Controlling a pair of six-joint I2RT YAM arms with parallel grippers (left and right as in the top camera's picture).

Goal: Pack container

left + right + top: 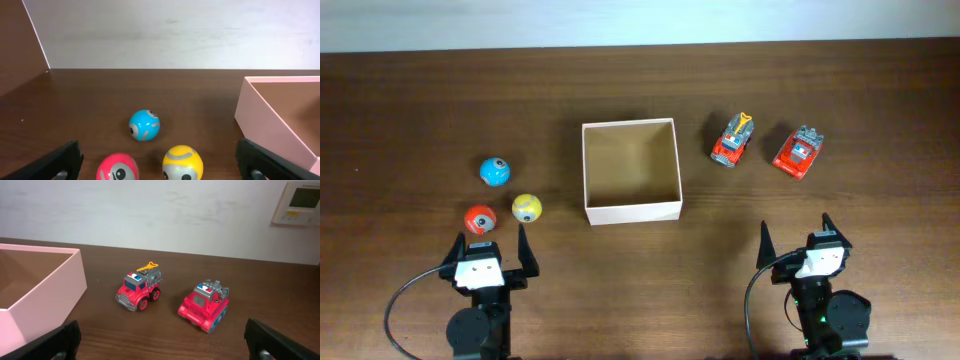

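Your left claw (pixel 488 240) and right claw (pixel 796 232) both stand spread wide, gripping nothing. The square cream-white cardboard box (pixel 632 211) sits ahead, between them: forward-right of the left claw, forward-left of the right.

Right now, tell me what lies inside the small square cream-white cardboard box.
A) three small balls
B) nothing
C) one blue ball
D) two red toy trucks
B: the cream-white cardboard box shows only its bare tan floor. The blue ball, red ball and yellow ball sit on the table to its left, the red ladder truck and second red truck to its right.
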